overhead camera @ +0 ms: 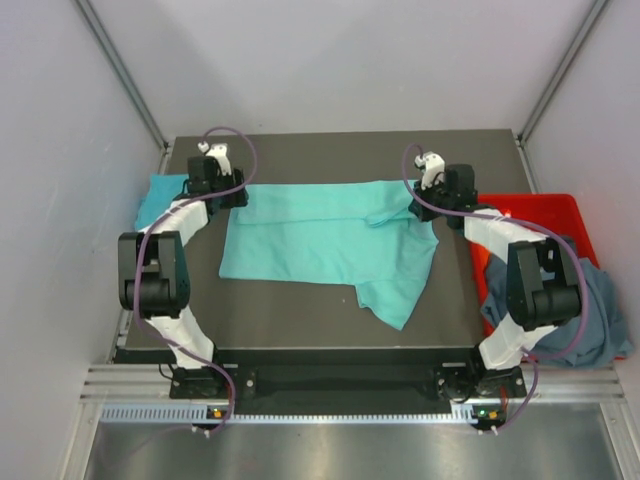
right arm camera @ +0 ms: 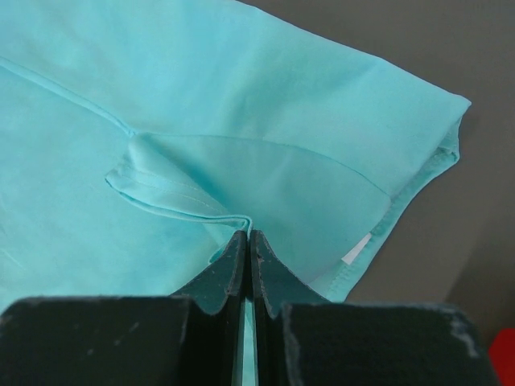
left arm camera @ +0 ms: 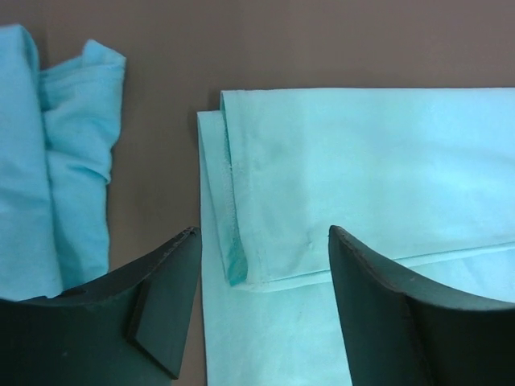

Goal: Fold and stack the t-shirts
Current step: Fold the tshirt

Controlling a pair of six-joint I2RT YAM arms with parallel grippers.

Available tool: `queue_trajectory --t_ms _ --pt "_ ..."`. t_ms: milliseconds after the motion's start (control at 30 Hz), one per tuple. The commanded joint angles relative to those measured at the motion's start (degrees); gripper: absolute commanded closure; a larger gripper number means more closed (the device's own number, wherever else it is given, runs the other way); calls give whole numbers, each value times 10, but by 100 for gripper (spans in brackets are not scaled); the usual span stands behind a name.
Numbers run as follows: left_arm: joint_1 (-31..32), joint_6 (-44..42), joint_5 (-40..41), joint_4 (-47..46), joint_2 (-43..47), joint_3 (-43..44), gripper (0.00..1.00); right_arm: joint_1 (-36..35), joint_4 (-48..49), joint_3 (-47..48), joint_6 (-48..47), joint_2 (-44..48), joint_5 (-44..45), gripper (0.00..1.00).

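Note:
The mint-teal t-shirt point(overhead camera: 330, 245) lies partly folded across the dark table, one flap hanging toward the front right. My right gripper point(overhead camera: 428, 205) is shut on a pinched fold of this shirt point(right arm camera: 185, 197) at its far right corner. My left gripper point(overhead camera: 232, 195) is open above the shirt's far left folded corner point(left arm camera: 322, 177), its jaws wide apart on either side of the hem, holding nothing. The cyan-blue t-shirt point(overhead camera: 160, 195) lies folded at the far left, also in the left wrist view point(left arm camera: 56, 161). The slate grey-blue t-shirt point(overhead camera: 595, 310) drapes over the crate.
A red plastic crate point(overhead camera: 540, 215) stands at the table's right edge. Grey walls and frame rails close in the back and sides. The table's front edge point(overhead camera: 300, 350) runs just ahead of the arm bases.

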State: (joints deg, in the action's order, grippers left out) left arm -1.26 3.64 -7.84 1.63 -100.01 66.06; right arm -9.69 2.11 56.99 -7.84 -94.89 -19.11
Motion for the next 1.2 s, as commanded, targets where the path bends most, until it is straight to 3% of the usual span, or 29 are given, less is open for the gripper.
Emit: queue_trajectory --t_ms 0,233,933,1000,1033,1100,1167 --pt "-2 21 -18 29 -24 36 33 -8 1 1 4 6 -15 100" --pt "-2 20 -8 43 -52 45 51 -8 2 0 -2 6 -14 100" --pt "-1 16 4 92 -103 75 69 -9 4 8 -1 -5 -16 100" --pt "-2 15 3 95 -101 75 76 -8 5 9 -1 -5 -17 100" --pt "-3 15 8 101 -98 75 88 -8 5 8 -1 -5 -16 100" --pt "-2 15 10 104 -94 74 99 -8 5 8 -1 -5 -16 100" --pt "-3 15 19 109 -84 68 100 -8 7 8 -1 -4 -16 100"
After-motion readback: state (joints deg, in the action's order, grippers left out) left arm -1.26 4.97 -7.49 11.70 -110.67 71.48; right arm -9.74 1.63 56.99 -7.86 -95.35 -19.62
